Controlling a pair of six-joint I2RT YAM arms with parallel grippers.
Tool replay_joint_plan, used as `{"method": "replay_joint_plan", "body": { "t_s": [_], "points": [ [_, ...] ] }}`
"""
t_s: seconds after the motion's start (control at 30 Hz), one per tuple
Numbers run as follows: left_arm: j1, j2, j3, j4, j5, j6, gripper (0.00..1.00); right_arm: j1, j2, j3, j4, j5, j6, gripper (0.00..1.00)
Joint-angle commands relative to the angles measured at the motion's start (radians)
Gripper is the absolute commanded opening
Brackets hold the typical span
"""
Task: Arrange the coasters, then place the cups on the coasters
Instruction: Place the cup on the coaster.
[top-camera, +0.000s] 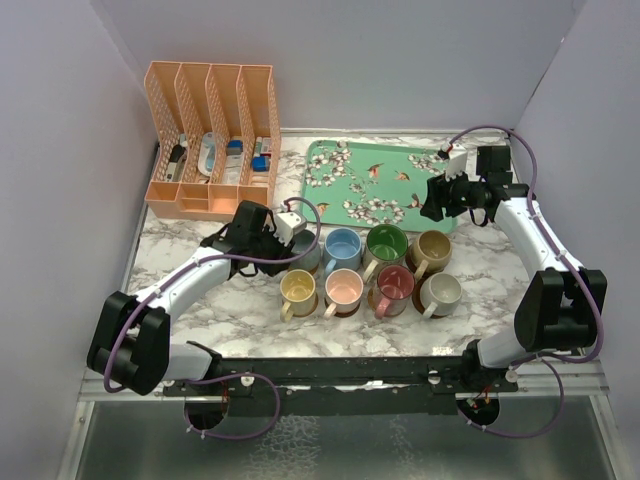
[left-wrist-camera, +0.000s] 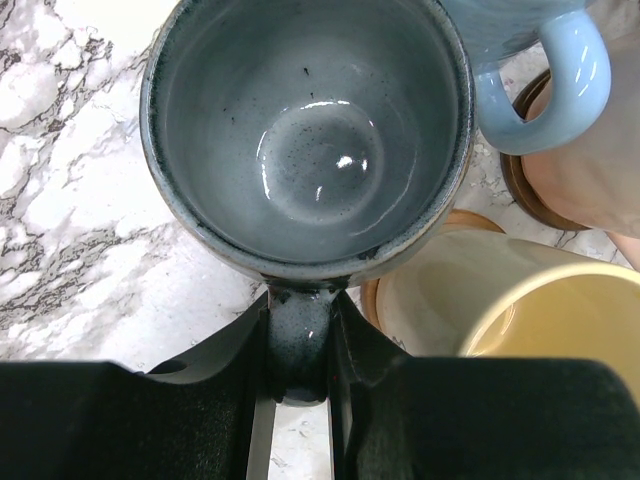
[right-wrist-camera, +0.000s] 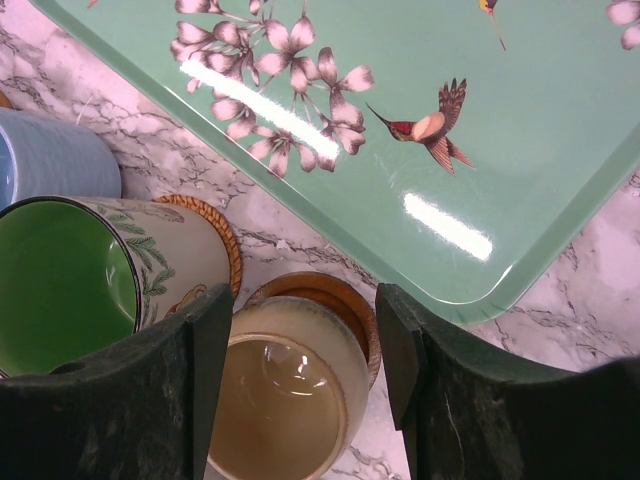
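Note:
In the left wrist view my left gripper (left-wrist-camera: 298, 325) is shut on the handle of the grey cup (left-wrist-camera: 310, 130), which stands upright at the left end of the back row (top-camera: 306, 254). I cannot tell whether a coaster lies under it. The blue cup (top-camera: 343, 245), green cup (top-camera: 386, 243) and tan cup (top-camera: 432, 248) complete that row. The yellow cup (top-camera: 298, 288), pink cup (top-camera: 344, 288), dark red cup (top-camera: 394, 285) and cream cup (top-camera: 440, 292) form the front row. My right gripper (top-camera: 440, 200) hangs open above the tan cup (right-wrist-camera: 290, 390), which sits on a brown coaster (right-wrist-camera: 345, 300).
The teal floral tray (top-camera: 345, 200) lies at the back, just behind the cups and under my right wrist. An orange file rack (top-camera: 210, 140) stands at the back left. The green cup (right-wrist-camera: 70, 290) sits on a woven coaster (right-wrist-camera: 218, 232), close to my right gripper's left finger.

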Motion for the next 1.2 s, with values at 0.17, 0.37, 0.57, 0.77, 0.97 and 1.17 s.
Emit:
{"method": "replay_joint_plan", "body": {
  "t_s": [0.17, 0.37, 0.57, 0.77, 0.97, 1.17],
  "points": [
    [0.001, -0.016, -0.004, 0.091, 0.03, -0.01, 0.0, 0.001, -0.002, -0.007, -0.009, 0.002, -0.013, 0.59],
    [-0.001, -0.003, -0.003, 0.104, 0.028, -0.01, 0.0, 0.001, 0.004, -0.007, -0.013, -0.003, -0.013, 0.59],
    [-0.003, 0.007, 0.001, 0.113, 0.023, -0.007, 0.0, 0.001, 0.006, -0.006, -0.015, -0.005, -0.013, 0.59],
    [-0.003, 0.027, 0.006, 0.117, 0.016, -0.003, 0.0, 0.001, 0.007, -0.005, -0.016, -0.007, -0.013, 0.59],
    [-0.003, 0.03, -0.004, 0.117, 0.02, -0.002, 0.0, 0.001, 0.009, -0.006, -0.015, -0.003, -0.015, 0.59],
    [-0.003, 0.015, -0.02, 0.115, 0.025, 0.007, 0.0, 0.001, 0.012, -0.005, -0.015, 0.002, -0.017, 0.59]
  ]
}}
